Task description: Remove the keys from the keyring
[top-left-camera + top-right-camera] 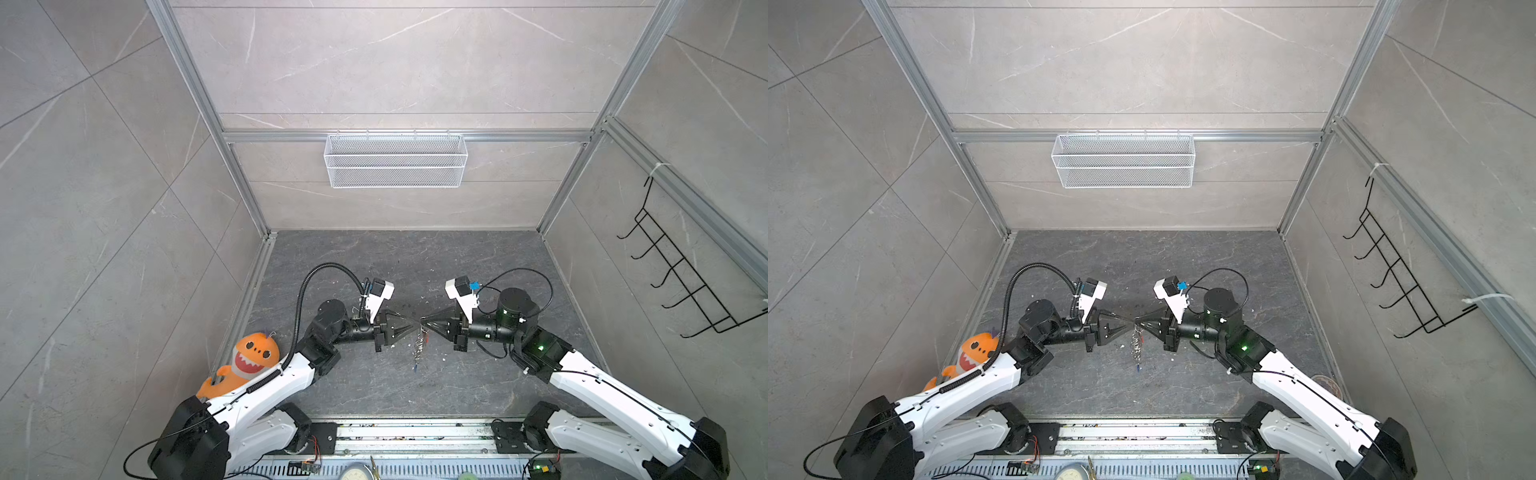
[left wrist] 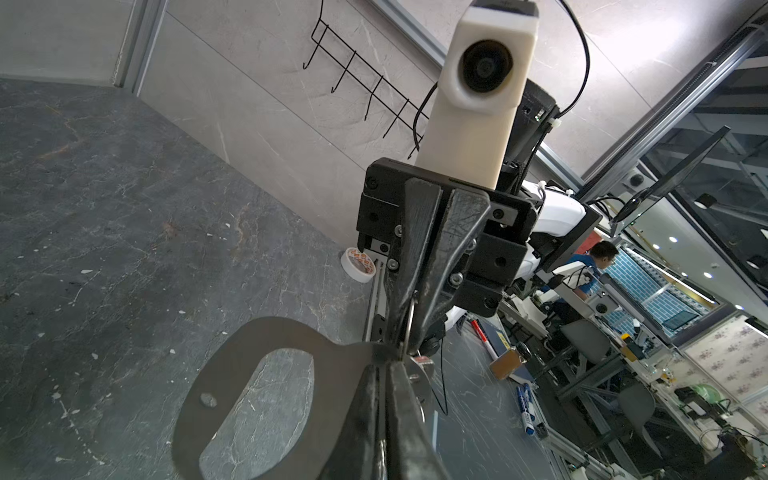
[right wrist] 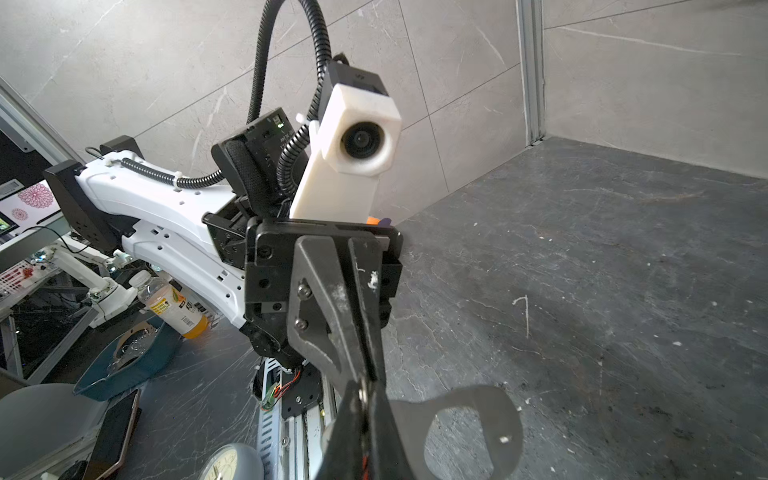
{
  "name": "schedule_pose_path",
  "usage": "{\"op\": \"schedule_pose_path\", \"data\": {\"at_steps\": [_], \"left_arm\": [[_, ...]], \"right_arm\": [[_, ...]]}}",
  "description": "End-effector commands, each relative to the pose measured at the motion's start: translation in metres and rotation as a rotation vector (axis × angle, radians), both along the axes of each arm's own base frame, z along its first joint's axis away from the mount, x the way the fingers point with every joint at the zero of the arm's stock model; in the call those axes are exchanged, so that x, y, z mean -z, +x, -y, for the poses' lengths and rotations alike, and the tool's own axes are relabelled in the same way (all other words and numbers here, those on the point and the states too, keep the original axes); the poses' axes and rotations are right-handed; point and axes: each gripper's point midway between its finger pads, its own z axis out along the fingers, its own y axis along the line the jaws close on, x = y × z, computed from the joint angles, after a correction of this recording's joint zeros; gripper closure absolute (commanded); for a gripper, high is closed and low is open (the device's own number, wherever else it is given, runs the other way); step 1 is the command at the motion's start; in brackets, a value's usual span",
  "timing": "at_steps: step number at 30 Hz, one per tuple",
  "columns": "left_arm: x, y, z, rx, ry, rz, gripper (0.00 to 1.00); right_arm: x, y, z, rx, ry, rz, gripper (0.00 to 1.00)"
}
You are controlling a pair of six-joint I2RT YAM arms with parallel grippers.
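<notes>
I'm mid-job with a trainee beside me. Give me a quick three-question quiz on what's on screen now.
1. True or false: the keyring lies flat on the floor.
2. The orange plush toy sits beside: A) the left arm; B) the right arm; C) the wire basket.
3. Fill in: the chain hangs ___ the left claw and right claw.
Key: 1 false, it is held up where the claw tips meet. 2 A. 3 below.
</notes>
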Motion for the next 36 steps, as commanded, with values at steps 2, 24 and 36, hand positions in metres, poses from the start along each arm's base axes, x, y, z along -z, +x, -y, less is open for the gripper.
{"op": "schedule_pose_path", "data": {"at_steps": [2, 24, 36], "left_arm": [[-0.045, -0.013, -0.003, 0.053, -0.103, 0.11, 0.9], [-0.052, -0.012, -0.003, 0.038, -0.093, 0.133, 0.83], [-0.058, -0.015, -0.003, 0.053, -0.113, 0.137, 0.83]], "right_arm": [[-0.015, -0.003, 0.0, -0.017, 0.045, 0.021, 1.0], [-0.034, -0.011, 0.001, -0.049, 0.096, 0.017, 1.0], [-0.046, -0.012, -0.001, -0.065, 0.144, 0.014, 1.0]]}}
